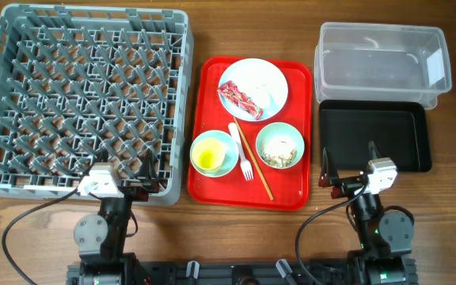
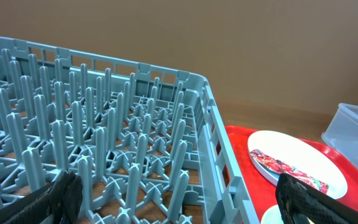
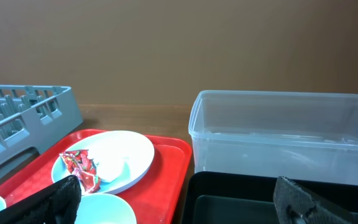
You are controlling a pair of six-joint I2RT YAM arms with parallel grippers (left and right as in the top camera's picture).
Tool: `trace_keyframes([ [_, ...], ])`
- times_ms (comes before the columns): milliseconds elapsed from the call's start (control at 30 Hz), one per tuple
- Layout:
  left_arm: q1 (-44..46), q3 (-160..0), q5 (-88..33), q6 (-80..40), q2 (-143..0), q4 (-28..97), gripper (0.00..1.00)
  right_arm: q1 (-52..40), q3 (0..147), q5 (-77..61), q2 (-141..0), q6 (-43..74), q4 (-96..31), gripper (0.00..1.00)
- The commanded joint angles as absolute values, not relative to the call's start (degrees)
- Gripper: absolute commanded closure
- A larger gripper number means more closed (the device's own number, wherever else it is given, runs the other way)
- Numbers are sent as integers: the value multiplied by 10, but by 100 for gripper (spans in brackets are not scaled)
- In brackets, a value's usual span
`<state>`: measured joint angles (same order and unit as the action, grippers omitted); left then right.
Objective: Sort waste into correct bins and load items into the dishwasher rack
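A red tray (image 1: 212, 190) holds a white plate (image 1: 269, 75) with a red-and-white wrapper (image 1: 240, 99) on it. Below are a pale blue bowl (image 1: 225, 145) with a yellow cup (image 1: 208, 154) inside, and a pale green bowl (image 1: 280, 145) with beige scraps (image 1: 279, 150). Wooden chopsticks (image 1: 253, 162) and a white fork (image 1: 241, 152) lie between the bowls. The grey rack (image 1: 85, 95) is at left. The clear tub (image 1: 382, 63) and black tray (image 1: 374, 134) are at right. My left gripper (image 1: 131, 176) is open over the rack's near right corner. My right gripper (image 1: 348, 168) is open at the black tray's near edge.
Bare wooden table surrounds everything. In the left wrist view the rack (image 2: 104, 137) fills the left and the plate with the wrapper (image 2: 288, 167) is at right. In the right wrist view the tub (image 3: 284, 134) and black tray (image 3: 229, 199) lie ahead.
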<state>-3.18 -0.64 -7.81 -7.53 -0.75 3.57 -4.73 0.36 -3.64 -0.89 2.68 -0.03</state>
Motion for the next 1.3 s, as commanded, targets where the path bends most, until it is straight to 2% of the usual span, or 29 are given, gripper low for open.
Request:
trace_keyframes([
  [0,-34,-3,-83,-64,-4,37,0,-46,3,-44,-6,21,1,0],
  [1267,-34,-3,-83,-64,-4,36,0,-46,3,-47,-6,33,2,0],
])
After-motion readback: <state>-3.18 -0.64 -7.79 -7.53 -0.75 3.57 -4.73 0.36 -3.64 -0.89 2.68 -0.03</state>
